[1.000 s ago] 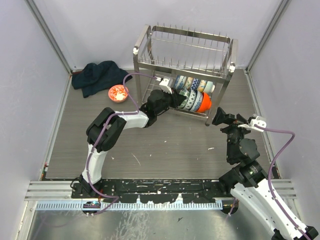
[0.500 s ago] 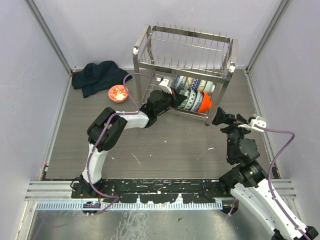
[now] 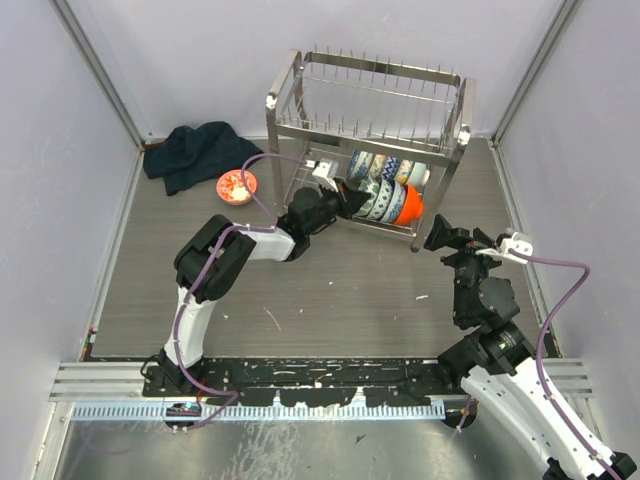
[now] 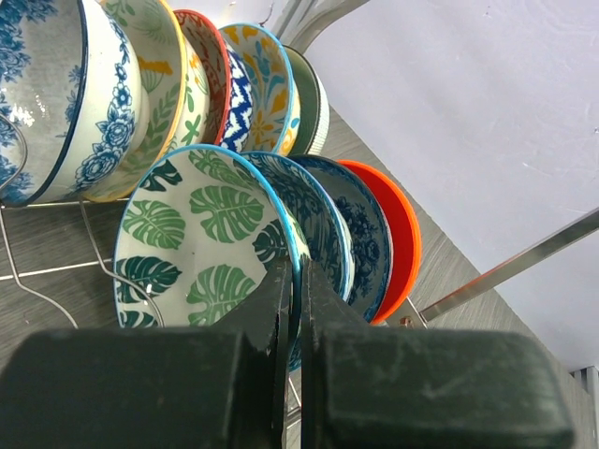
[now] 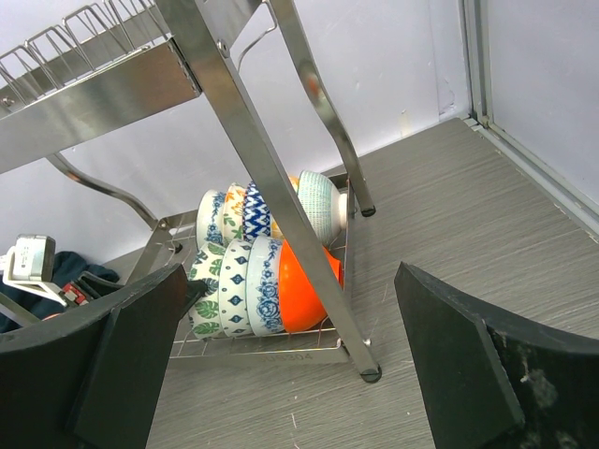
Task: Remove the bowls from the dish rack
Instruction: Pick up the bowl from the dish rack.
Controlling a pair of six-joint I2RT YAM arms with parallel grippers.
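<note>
The silver dish rack (image 3: pixel 283 90) stands at the back of the table, with two rows of patterned bowls (image 3: pixel 385 190) on edge in its lower tier. My left gripper (image 3: pixel 345 197) reaches into the front row and is shut on the rim of the green-leaf bowl (image 4: pixel 201 243), one finger on each side of the rim (image 4: pixel 299 281). Behind that bowl stand two blue floral bowls and the orange bowl (image 4: pixel 401 234). My right gripper (image 3: pixel 440 232) is open and empty to the right of the rack, facing the orange bowl (image 5: pixel 314 281) and the rack leg (image 5: pixel 281 187).
A dark blue cloth (image 3: pixel 195 152) lies at the back left. A pink-red bowl (image 3: pixel 237 186) sits on the table left of the rack. Grey walls close in both sides. The rack's upper tier (image 3: pixel 370 125) overhangs the bowls.
My left wrist has shifted slightly toward the front and its cable has sunk. The bowls and the right arm have not visibly moved.
</note>
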